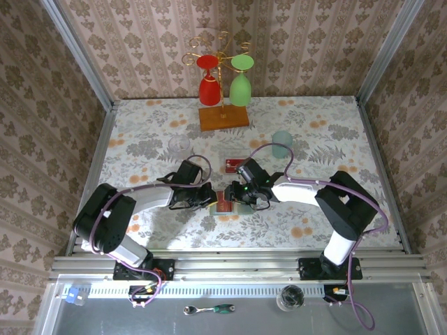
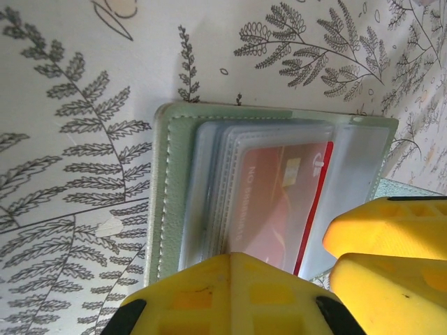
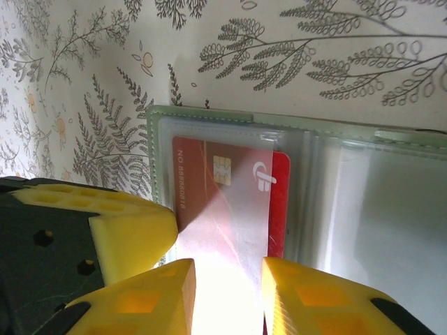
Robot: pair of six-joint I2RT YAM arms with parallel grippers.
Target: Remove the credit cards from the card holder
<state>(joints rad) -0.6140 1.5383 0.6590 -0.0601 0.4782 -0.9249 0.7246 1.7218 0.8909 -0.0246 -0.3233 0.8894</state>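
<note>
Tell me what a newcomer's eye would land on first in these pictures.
First, the red glass and green glass hanging upside down on a gold rack at the back of the table. Next, the left gripper and right gripper meeting over the open green wallet at the table's middle. Up close, a red card sits in the wallet's clear pocket, bright yellow fingers at its lower edge.

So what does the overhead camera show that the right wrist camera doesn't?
Overhead: the left arm and right arm, a stand holding a red and a green glass, a teal cup, and a loose red card. Right wrist: the chip and logo on a sleeved red card, with yellow fingers close up. Both: the green wallet on the leafy tablecloth.
</note>
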